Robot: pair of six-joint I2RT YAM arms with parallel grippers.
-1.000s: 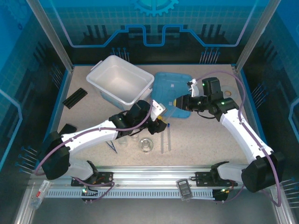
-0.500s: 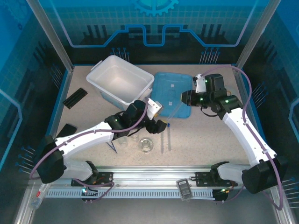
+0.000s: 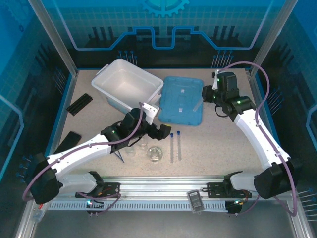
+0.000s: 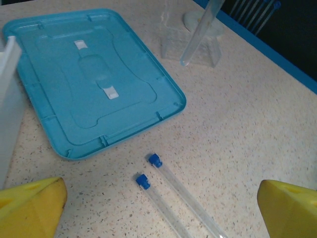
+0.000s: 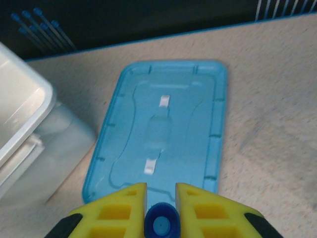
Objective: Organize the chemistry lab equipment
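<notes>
Tubes [image 4: 184, 194] at lower centre: light, slick, breakable; grip mid-length. The left hand [image 4: 161, 206] gapes, and the right hand [image 5: 161, 196] pinches a capped tube [image 5: 161, 225].

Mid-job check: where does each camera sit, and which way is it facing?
Top external: above and behind the bases, looking down on the speckled table; both arms show.
Left wrist: looks forward and down past the open left gripper at two slim clear blue-capped tubes.
Right wrist: looks down past the right gripper, shut on a third blue-capped tube, toward the flat blue lid.
Shared: all three see the flat blue rectangular lid.
</notes>
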